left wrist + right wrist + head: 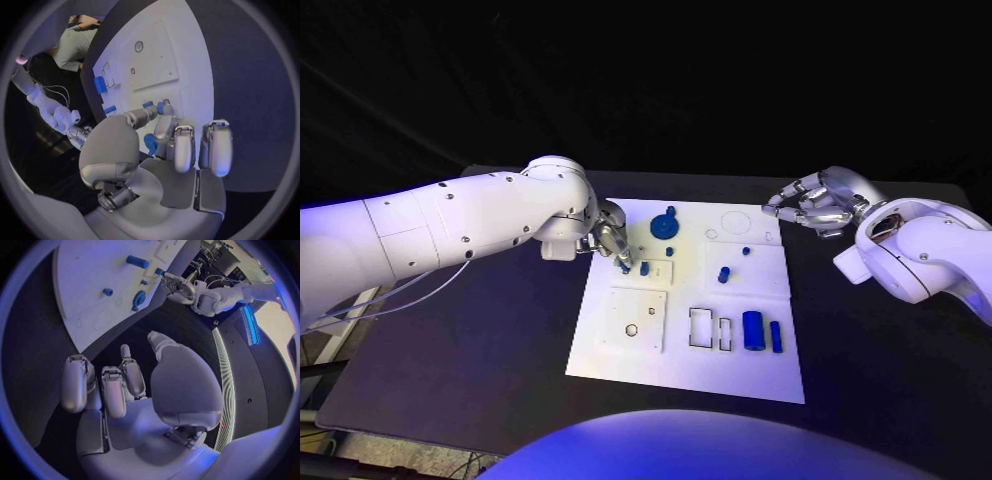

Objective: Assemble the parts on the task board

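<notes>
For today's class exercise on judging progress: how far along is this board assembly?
Early. A round blue part already stands on the task board. The left hand is working a small blue piece at the board. Two blue bars lie loose; the right hand hovers empty.

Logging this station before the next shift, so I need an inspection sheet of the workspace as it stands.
Surface: black table, task board lying flat in its middle.
Job's things: blue gear and small blue pegs at the far end; blue cylinder and blue bar at the near end.
Clutter: nothing seen.
Hands: left hand over the board's left edge, pinching a small blue part; right hand off the board, fingers curled, holding nothing.
Cables: thin ones under the left arm.
Surroundings: dark.
</notes>
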Robot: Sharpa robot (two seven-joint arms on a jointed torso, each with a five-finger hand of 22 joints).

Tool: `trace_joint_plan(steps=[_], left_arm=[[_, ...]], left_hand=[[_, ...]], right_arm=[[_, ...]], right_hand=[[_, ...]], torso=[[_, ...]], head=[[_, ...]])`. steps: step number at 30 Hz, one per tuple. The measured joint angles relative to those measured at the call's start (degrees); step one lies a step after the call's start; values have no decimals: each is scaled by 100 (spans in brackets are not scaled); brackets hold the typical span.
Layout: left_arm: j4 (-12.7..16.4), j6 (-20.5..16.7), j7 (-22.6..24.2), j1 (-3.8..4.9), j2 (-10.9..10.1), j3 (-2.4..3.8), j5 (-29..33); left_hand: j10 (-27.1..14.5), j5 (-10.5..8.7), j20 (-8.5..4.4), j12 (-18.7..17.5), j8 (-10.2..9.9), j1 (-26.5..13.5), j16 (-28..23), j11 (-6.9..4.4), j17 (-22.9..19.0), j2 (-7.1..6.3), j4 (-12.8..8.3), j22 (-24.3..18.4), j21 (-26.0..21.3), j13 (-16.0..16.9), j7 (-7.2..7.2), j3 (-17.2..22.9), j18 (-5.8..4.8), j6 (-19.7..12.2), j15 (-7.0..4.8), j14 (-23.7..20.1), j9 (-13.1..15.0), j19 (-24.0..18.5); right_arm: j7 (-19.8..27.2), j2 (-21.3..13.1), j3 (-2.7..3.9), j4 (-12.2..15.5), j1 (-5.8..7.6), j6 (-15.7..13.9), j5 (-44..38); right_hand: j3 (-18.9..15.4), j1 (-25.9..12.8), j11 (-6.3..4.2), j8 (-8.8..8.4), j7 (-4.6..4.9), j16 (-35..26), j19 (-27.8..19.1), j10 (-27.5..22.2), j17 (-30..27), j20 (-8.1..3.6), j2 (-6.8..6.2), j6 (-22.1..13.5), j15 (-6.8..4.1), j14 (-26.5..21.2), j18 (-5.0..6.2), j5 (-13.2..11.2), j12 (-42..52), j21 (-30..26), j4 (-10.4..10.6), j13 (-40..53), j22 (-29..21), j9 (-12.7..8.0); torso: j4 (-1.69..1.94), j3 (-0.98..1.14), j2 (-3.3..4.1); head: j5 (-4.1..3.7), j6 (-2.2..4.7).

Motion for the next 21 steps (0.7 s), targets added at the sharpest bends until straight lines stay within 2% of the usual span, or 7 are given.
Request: trace_joint_plan(steps=[21], left_arm=[[-157, 135, 22, -5, 80, -34, -163]], left_hand=[[-1, -27, 0, 0, -1, 23, 0, 1, 0, -23, 0, 4, 0, -9, 4, 0, 0, -1, 0, 0, 1, 0]], right_arm=[[0, 7, 0, -3, -3, 0, -1]], right_hand=[[0, 0, 0, 0, 0, 0, 0, 0, 0, 0, 0, 0, 0, 0, 0, 0, 0, 0, 0, -1, -1, -1]], torso=[[1, -4, -1]], head=[[3, 0]])
